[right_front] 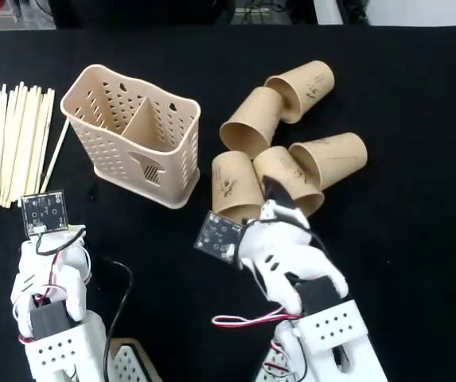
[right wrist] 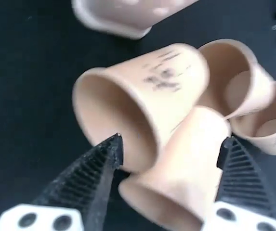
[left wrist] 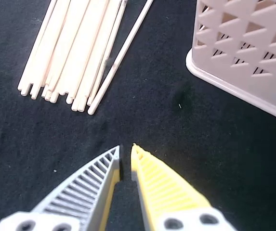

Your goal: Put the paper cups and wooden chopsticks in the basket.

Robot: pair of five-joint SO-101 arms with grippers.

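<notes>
Fingers of the right gripper stand wide apart, straddling a paper cup that lies on its side between them. Whether either pad touches it cannot be told. One fingertip sits before the open mouth of a second cup, which touches the first. Three more cups lie tipped just beyond, so all five are bunched on the black table, right of the beige basket.

The left gripper has its jaws almost together with a thin slit between, holding nothing. It hangs over bare table near the ends of the wooden chopsticks. A stray stick angles toward the basket.

The high view shows the bundle left of the divided basket, and the wrist views give the finger gaps.
</notes>
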